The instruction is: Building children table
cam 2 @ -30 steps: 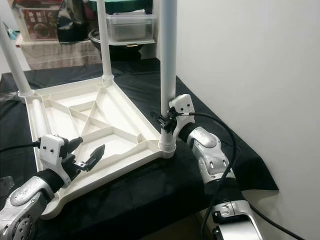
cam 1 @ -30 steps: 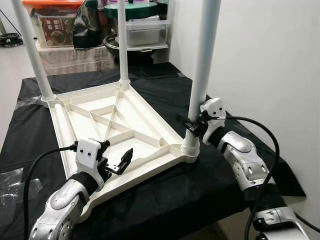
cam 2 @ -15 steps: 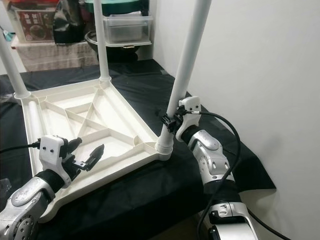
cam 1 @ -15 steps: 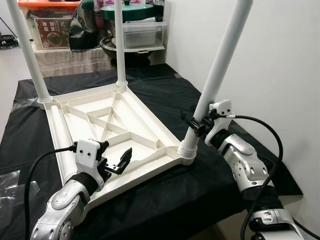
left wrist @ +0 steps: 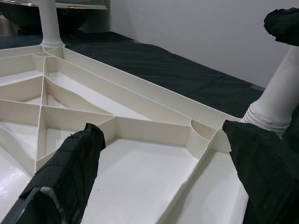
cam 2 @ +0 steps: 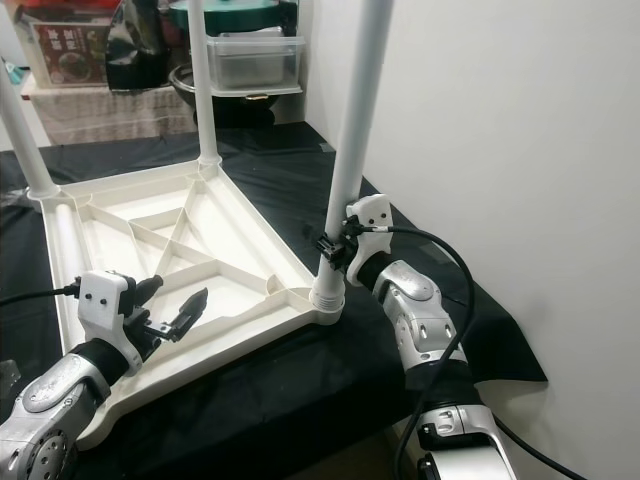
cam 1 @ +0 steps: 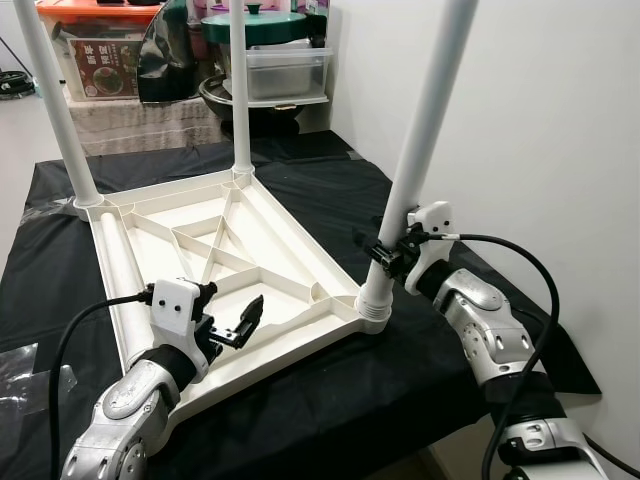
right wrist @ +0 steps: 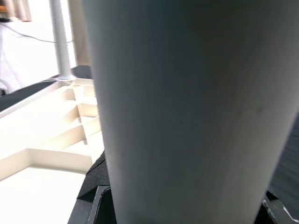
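White plastic, ribbed underneath: the children's tabletop (cam 1: pixel 230 260) lies upside down on the black cloth (cam 1: pixel 330 190) that covers the work surface, its underside facing up at me. Three white legs stand in its corner sockets. My right gripper (cam 1: pixel 388 252) is clenched around the nearest leg (cam 1: pixel 420 150), low down, just above the threaded collar (cam 1: pixel 373 300) where that leg meets the corner of the top. From my right wrist the pale tube crosses between my fingers from one edge to the other, and the ribbed underside spreads out beyond it. The leg leans a little away from plumb, its upper end tipped toward the wall (cam 1: pixel 540 120) on my right.

My left gripper (cam 1: pixel 228 322) hovers over the near edge of the tabletop with its fingers (left wrist: pixel 70 172) spread apart and nothing between them. Past my left fingertips lie the ribs and shallow cells of the underside, then the collared base of the leg that my right gripper grasps, and farther off the rear leg (cam 1: pixel 240 90). The far-left leg (cam 1: pixel 55 100) stands at the corner well beyond my left jaws. Behind the table are storage boxes (cam 1: pixel 100 45) and pots (cam 1: pixel 265 25).
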Tool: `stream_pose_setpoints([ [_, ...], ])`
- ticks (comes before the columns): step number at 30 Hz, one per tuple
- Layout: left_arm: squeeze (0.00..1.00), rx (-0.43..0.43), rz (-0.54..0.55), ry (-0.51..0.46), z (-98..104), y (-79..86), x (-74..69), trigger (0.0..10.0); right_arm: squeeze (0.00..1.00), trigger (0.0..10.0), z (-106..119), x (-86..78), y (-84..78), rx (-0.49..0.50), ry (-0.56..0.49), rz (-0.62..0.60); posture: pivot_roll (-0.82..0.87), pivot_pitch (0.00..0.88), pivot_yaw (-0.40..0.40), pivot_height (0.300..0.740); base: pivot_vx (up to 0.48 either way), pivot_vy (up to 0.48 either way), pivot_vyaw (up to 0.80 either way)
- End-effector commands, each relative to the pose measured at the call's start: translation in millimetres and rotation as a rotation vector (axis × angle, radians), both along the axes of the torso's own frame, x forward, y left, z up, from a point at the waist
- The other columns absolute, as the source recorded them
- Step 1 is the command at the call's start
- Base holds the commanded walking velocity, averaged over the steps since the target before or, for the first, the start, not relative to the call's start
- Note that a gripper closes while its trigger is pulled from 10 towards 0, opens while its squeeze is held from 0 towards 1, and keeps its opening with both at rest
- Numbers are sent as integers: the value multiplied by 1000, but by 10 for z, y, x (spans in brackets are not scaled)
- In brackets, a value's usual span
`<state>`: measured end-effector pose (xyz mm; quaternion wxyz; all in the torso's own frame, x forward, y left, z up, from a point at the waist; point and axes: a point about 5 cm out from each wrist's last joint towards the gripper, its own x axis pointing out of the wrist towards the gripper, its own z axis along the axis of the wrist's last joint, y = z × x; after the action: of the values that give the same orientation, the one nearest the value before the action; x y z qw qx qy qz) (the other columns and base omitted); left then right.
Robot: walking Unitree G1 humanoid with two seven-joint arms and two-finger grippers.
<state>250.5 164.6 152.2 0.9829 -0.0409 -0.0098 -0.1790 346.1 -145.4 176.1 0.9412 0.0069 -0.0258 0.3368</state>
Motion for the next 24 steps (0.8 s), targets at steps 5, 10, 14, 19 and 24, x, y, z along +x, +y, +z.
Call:
stream_pose_setpoints([
  [5, 0, -3, 4, 13, -38, -10, 12, 10000, 0, 0, -243, -150, 199, 10, 85, 213, 7, 0, -82, 740, 0, 0, 0],
  [10, 0, -6, 4, 18, -50, -24, 10, 10000, 0, 0, -142, -230, 323, 11, 30, 443, 22, 0, -94, 740, 0, 0, 0],
  [14, 0, -8, 6, 20, -57, -28, 6, 10000, 0, 0, -123, -240, 371, 3, 19, 520, 27, 0, -99, 740, 0, 0, 0],
  [19, 0, -9, 9, 25, -71, -27, -7, 10000, 0, 0, -147, -251, 431, -29, 25, 619, 35, 0, -107, 740, 0, 0, 0],
  [24, 0, -10, 10, 30, -86, -28, -22, 10000, 0, 0, -190, -211, 441, -79, 67, 734, 50, 0, -119, 740, 0, 0, 0],
])
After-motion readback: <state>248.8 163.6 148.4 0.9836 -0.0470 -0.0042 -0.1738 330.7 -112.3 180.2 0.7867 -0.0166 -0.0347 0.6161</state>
